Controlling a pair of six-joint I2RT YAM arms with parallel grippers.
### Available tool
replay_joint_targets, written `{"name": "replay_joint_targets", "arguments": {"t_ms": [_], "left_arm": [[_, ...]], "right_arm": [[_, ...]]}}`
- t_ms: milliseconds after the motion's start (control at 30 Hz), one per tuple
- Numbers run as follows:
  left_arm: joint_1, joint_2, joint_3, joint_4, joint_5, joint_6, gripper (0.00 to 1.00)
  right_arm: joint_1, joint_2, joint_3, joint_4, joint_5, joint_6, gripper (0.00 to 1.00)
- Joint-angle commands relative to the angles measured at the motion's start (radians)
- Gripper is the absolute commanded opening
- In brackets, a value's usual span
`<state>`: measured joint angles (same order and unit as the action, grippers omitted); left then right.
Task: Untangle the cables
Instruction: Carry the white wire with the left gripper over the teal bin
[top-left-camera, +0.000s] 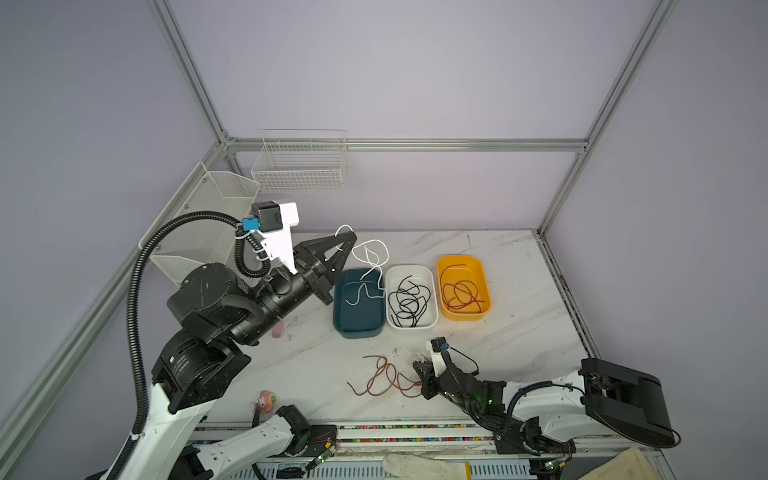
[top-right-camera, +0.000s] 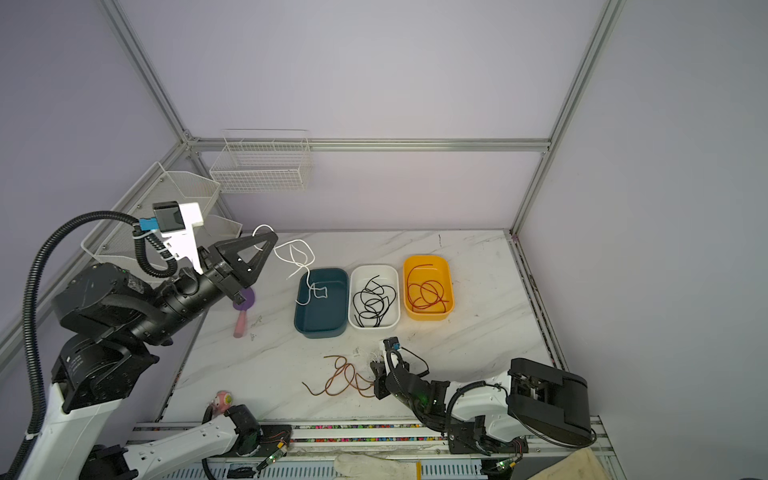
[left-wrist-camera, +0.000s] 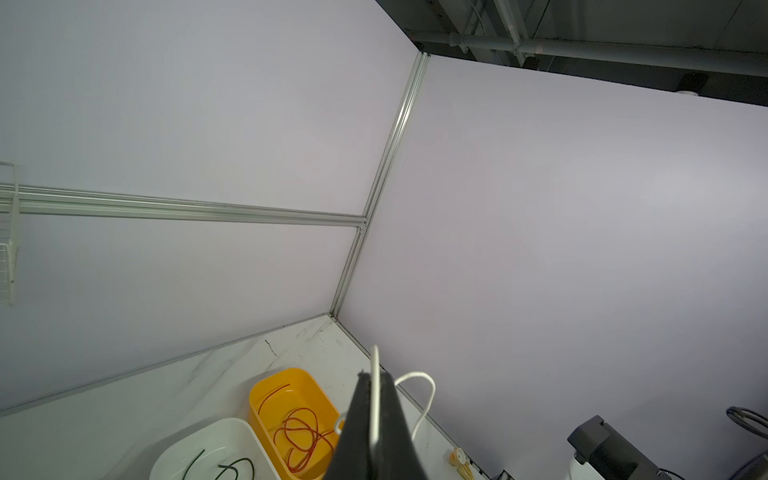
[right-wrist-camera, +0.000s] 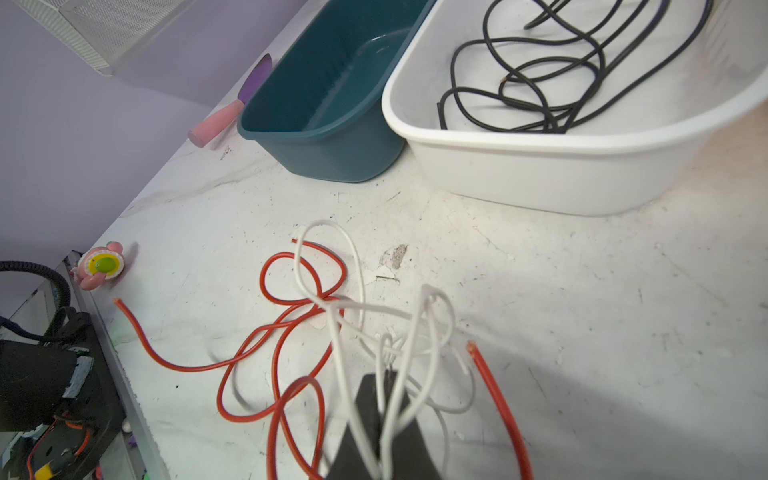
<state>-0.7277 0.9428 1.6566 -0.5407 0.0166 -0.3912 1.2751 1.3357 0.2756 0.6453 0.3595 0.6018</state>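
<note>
My left gripper (top-left-camera: 347, 239) is raised left of the bins and shut on a white cable (top-left-camera: 372, 253), which loops down into the teal bin (top-left-camera: 359, 330). In the left wrist view the white cable (left-wrist-camera: 375, 395) runs between the closed jaws. The right gripper (top-left-camera: 417, 368) is low at the front of the table, shut on white cables (right-wrist-camera: 360, 278) that are tangled with a red cable (right-wrist-camera: 495, 397). The red cable (top-left-camera: 386, 376) sprawls to that gripper's left. Black cables (top-left-camera: 409, 299) lie in the white bin (top-left-camera: 411, 325), and red cables (top-left-camera: 461, 293) lie in the yellow bin (top-left-camera: 465, 316).
Two white wire baskets (top-left-camera: 299, 166) hang at the back left. A pink-handled purple tool (top-right-camera: 241, 320) lies left of the teal bin. A pink toy (top-left-camera: 266, 401) sits at the table's front edge. Walls close the back and right sides.
</note>
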Motion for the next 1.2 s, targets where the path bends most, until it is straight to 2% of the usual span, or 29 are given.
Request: {"name": "replay_joint_targets", "arguments": {"t_ms": [0,333,467,633,833,1067,1167], "left_arm": [[0.001,0.033,0.079,-0.071,-0.080,0.118,0.00],[0.015,0.086,0.018,-0.097,-0.191,0.282,0.00],[0.030,0.091,-0.039,-0.069,-0.229,0.328,0.00],[0.054,0.093,-0.131,-0.024,-0.262,0.372,0.00],[0.075,0.093,-0.257,0.037,-0.248,0.388,0.00],[0.103,0.100,-0.419,0.121,-0.241,0.386,0.00],[0.112,0.103,-0.494,0.173,-0.282,0.365,0.00]], "right_arm": [[0.006,-0.015,-0.010,0.016,0.011,0.035,0.07],[0.006,-0.266,0.061,-0.214,0.031,-0.056,0.08],[0.005,-0.371,0.099,-0.320,0.043,-0.101,0.08],[0.006,-0.447,0.119,-0.371,0.019,-0.148,0.09],[0.005,-0.527,0.118,-0.379,-0.013,-0.197,0.09],[0.005,-0.543,0.102,-0.344,-0.070,-0.224,0.09],[0.005,-0.540,0.076,-0.299,-0.103,-0.224,0.10]]}}
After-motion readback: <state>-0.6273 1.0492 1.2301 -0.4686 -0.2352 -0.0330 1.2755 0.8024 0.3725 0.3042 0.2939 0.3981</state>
